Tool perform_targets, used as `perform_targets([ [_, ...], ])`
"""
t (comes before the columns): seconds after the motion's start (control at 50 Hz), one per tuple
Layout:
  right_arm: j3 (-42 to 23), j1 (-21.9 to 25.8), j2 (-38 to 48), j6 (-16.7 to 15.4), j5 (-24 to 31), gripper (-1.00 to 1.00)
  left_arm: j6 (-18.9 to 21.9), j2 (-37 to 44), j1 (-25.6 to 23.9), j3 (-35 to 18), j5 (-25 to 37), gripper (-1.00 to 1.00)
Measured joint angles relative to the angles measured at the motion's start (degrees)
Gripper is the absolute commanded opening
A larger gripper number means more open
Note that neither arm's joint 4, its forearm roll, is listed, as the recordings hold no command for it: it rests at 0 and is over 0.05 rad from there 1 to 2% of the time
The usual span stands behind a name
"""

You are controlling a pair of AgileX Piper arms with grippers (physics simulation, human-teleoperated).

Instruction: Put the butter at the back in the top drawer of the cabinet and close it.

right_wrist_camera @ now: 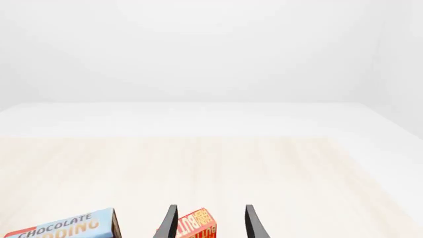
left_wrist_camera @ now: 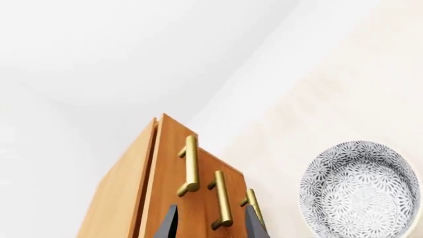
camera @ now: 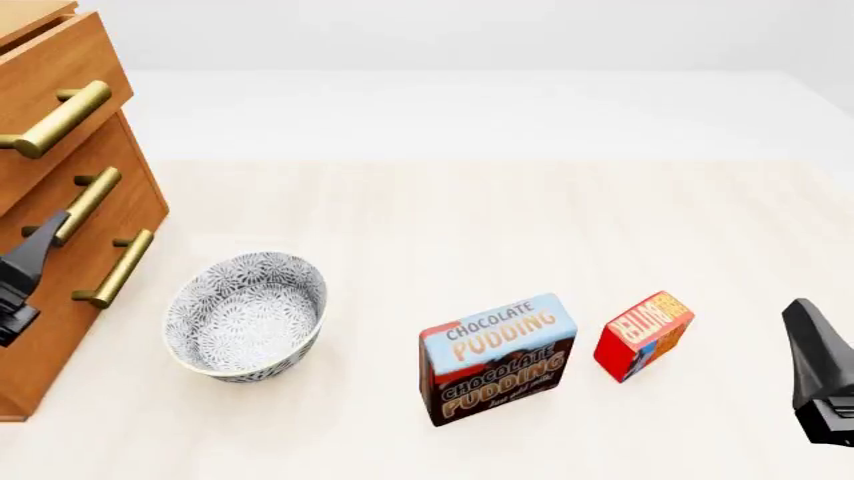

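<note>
Top drawer (camera: 47, 85) sat slightly ajar, left gripper (left_wrist_camera: 210, 220) wide open near the middle handle (left_wrist_camera: 221, 201); I'd aim higher. Right gripper (right_wrist_camera: 210, 220) gaped, empty, framing butter (right_wrist_camera: 195, 224).

Your cabinet (camera: 60, 200) stands at the table's (camera: 467, 210) far left edge, its three drawers stacked, and the top drawer (camera: 54, 90) juts out a little past the two below it. Just right of the cabinet you have the bowl (camera: 247, 315), resting on the table. Further right stands the pudding box (camera: 498, 358), and the butter (camera: 643, 335) sits just beside it on its right, apart from it and slightly farther back.
</note>
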Motion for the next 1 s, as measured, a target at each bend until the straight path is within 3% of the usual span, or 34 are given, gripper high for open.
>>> perform_targets([
  [1.0,0.0,0.0,0.0,0.0,0.0,1.0,11.82,3.07,5.69,-0.28,-2.18,1.0],
])
